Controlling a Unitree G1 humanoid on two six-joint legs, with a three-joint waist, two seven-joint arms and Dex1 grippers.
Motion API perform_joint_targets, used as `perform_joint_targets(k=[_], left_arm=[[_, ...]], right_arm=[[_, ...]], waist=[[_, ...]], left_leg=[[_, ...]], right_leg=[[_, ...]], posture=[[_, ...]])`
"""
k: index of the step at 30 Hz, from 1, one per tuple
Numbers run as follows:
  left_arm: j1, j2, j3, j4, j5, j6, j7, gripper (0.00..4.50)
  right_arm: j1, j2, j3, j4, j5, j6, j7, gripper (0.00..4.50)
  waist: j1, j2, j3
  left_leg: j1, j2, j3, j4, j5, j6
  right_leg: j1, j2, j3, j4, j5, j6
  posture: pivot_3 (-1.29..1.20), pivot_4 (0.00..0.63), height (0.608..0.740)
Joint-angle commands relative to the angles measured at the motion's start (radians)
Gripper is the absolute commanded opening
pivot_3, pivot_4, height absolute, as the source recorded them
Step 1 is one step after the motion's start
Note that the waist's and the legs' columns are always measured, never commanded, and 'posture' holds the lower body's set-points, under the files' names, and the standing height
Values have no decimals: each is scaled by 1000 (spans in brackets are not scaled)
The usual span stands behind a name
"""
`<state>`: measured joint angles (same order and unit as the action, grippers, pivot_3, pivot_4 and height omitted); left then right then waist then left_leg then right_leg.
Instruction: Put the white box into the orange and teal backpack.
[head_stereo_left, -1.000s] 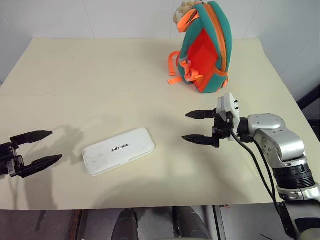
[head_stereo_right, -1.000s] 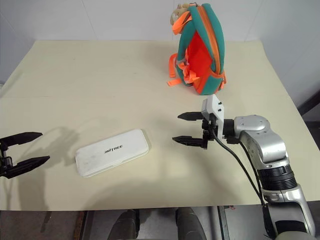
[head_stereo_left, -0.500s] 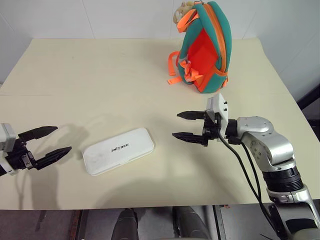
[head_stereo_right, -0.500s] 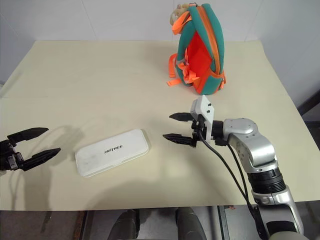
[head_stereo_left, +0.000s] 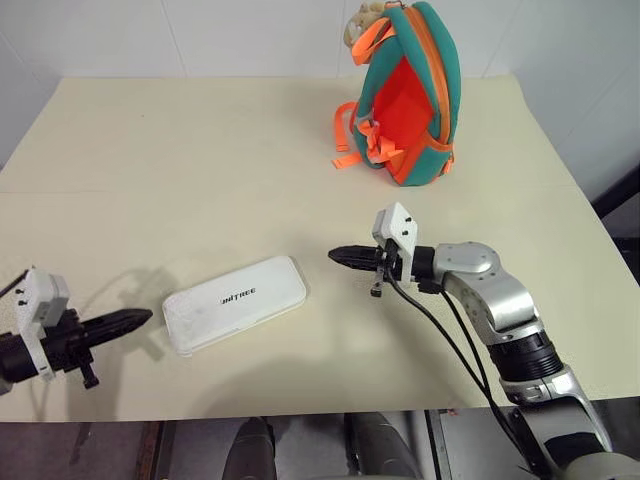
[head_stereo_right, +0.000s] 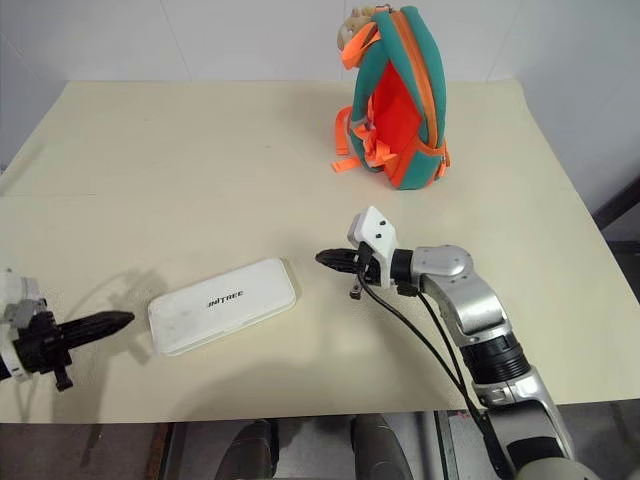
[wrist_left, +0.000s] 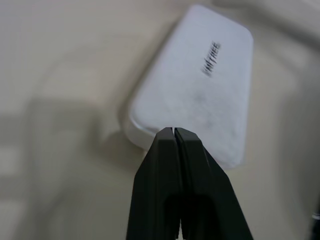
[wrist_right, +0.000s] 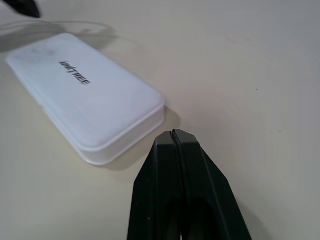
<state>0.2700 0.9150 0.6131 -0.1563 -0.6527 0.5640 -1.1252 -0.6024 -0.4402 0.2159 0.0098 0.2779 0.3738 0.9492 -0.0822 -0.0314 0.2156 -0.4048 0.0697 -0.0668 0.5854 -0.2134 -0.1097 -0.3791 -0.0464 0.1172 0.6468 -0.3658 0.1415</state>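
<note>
Both grippers closed w/ nothing held, left gripper (head_stereo_left: 135, 319) & right gripper (head_stereo_left: 345, 256) flanking the flat white box (head_stereo_left: 236, 302) on the counter (head_stereo_left: 200, 170), prob. to pinch its ends toward the orange and teal backpack (head_stereo_left: 410, 95) at the back right.

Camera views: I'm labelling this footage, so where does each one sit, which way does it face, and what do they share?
Left eye view: on the head, looking forward and down at the table; shows both arms, the left gripper and right gripper shut either side of the white box, with the backpack behind.
Right eye view: beside it, same scene.
Left wrist view: looks along its shut fingers at one end of the box.
Right wrist view: looks along its shut fingers at the other end.
All share the box.
</note>
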Motion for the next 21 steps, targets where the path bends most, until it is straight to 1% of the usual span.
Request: perform_joint_targets(k=[1,5,11,17,21], left_arm=[[34,4,37,-39,-22,71,35,50],[39,1,6,-74,-10,118,85,50],[9,5,-57,-64,0,141,104,50],[-77,-21,-137,3,36,65,106,50],[-132,-38,-166,41,58,11,96,50]], right_arm=[[-23,19,7,14,-26,-59,-1,0],[-27,36,38,39,-57,-94,18,0],[-15,51,93,32,-86,-92,49,0],[-5,69,128,38,-110,-105,64,0],[-5,81,156,58,-135,-129,73,0]], waist=[[0,0,0],[3,0,0],[3,0,0],[3,0,0],[3,-1,0]], left_leg=[[0,0,0,0,0,0],[0,0,0,1,0,0],[0,0,0,1,0,0],[0,0,0,1,0,0],[0,0,0,2,0,0]], right_leg=[[0,0,0,0,0,0],[0,0,0,0,0,0],[1,0,0,0,0,0],[1,0,0,1,0,0],[1,0,0,1,0,0]], posture=[[0,150,740],[0,150,740],[0,150,740],[0,150,740],[0,150,740]])
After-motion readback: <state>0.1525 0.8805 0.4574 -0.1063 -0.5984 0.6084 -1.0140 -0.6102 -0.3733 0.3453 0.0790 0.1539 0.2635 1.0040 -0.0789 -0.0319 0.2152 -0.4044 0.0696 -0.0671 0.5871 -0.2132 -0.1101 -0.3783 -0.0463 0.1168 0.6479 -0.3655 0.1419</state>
